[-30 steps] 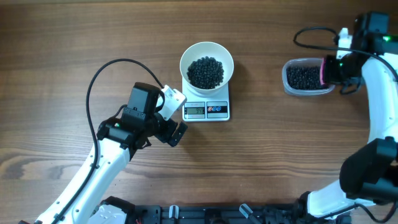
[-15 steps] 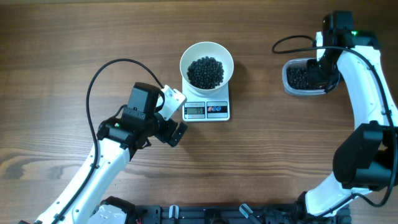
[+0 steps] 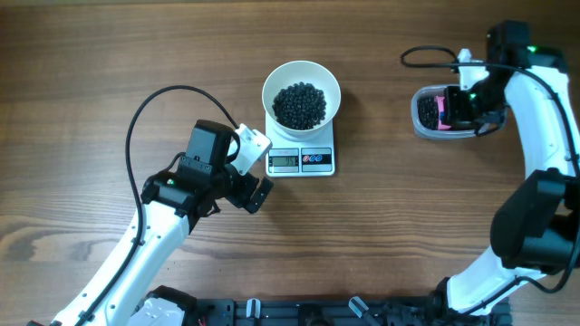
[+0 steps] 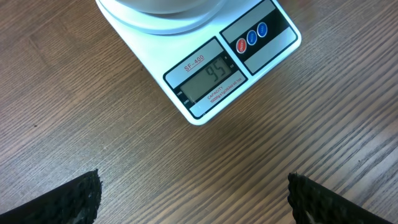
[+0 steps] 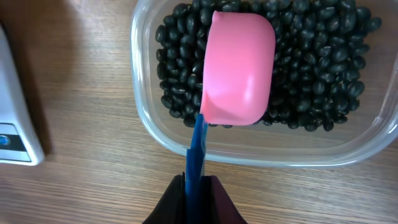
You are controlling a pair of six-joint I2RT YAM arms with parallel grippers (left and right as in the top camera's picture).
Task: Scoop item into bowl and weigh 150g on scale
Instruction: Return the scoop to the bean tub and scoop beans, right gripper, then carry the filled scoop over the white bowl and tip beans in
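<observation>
The right gripper (image 5: 194, 186) is pinching shut on the blue handle of a pink scoop (image 5: 239, 68), holding it over the black beans (image 5: 311, 68) in the clear tub (image 5: 280, 154). The left gripper (image 4: 193, 199) is hovering wide open and empty just beside the scale (image 4: 161, 53), which is carrying the white bowl (image 3: 268, 91) of beans and showing 95.

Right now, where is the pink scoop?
Far right of the overhead view: the pink scoop is over the beans in the clear tub, its blue handle in the right gripper.
</observation>
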